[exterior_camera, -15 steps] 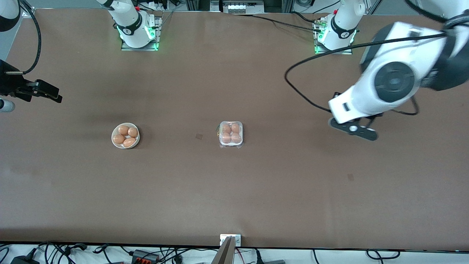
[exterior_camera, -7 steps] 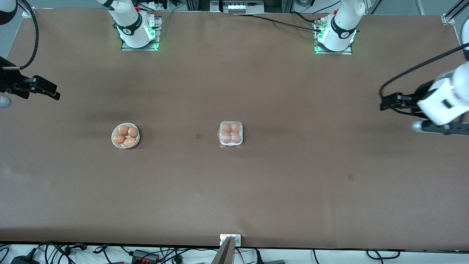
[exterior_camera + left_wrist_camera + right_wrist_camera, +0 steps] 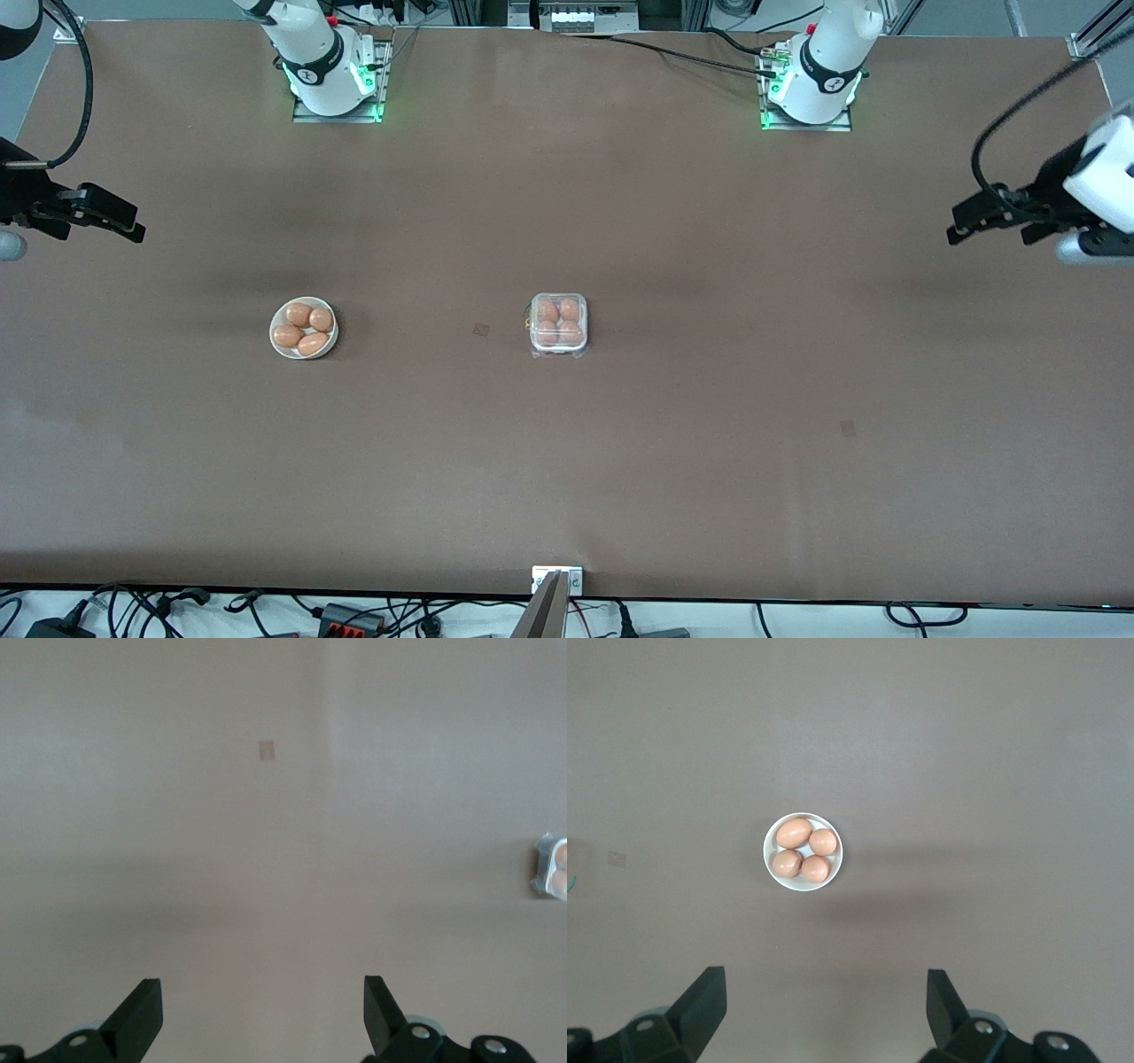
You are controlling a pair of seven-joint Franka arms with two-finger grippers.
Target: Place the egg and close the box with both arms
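The box (image 3: 558, 324) sits mid-table, its clear lid down over several orange-brown eggs; I cannot single out the task's egg among them. One edge of the box (image 3: 551, 866) shows in the left wrist view. My left gripper (image 3: 961, 225) hangs open and empty over bare table at the left arm's end, its fingers wide apart in its own view (image 3: 263, 994). At the right arm's end my right gripper (image 3: 133, 225) waits over bare table, open with nothing between its fingers (image 3: 827, 985).
A round white bowl (image 3: 275, 338) with several more eggs stands toward the right arm's end, level with the box, and shows in the right wrist view (image 3: 769, 840). Small tape marks (image 3: 481, 330) (image 3: 848, 428) dot the brown table. Cables lie along the near edge.
The left arm has swung away from the box's side, out to its own end of the table. The right arm has barely moved. Box and bowl are unchanged.
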